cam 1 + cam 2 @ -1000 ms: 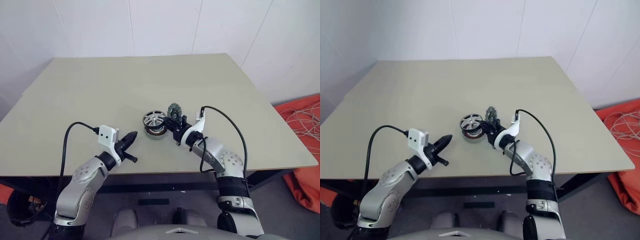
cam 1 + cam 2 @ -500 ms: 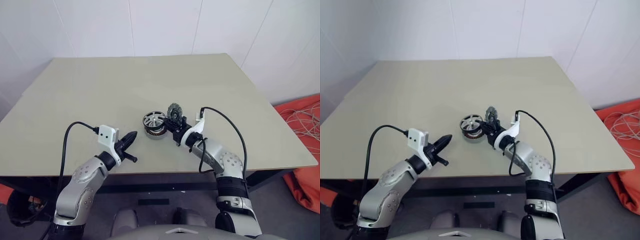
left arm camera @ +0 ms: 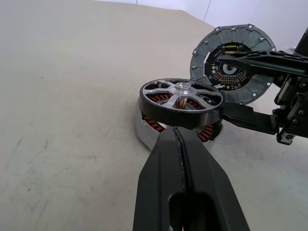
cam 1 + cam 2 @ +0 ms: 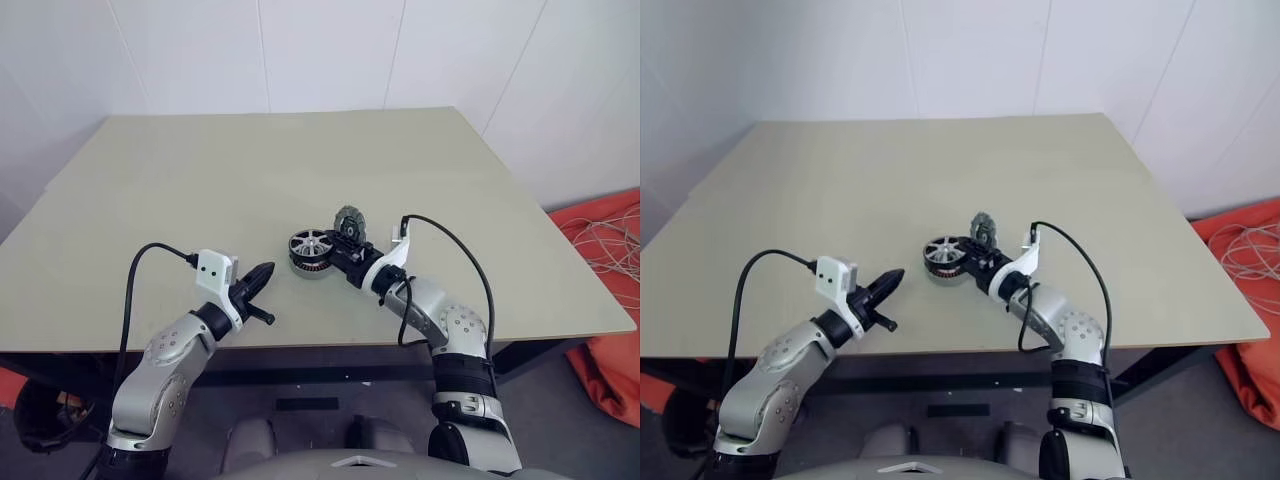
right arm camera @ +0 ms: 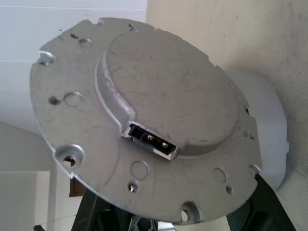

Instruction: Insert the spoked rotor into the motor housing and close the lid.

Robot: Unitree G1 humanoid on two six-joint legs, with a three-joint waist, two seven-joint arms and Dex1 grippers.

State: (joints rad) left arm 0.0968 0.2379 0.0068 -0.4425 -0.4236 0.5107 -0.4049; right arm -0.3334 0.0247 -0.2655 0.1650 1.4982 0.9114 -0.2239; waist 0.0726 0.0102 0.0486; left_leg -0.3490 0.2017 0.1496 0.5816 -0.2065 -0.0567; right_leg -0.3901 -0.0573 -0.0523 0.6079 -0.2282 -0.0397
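RISK: I see the black-rimmed silver-spoked rotor [image 3: 181, 104] seated on the copper-wound motor housing [image 3: 153, 131] | right gripper [image 4: 349, 247] part open at the rotor's rim, the grey notched lid [image 3: 233, 64] upright beside the housing; lid may topple | left gripper [image 3: 181, 144] closed, empty.

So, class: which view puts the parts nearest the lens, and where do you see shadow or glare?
Right wrist view: the lid sits nearest the lens, its shadow on the table behind. Left wrist view: highlights on the spoked rotor. Left eye view: even light, faint shadow under the motor housing.
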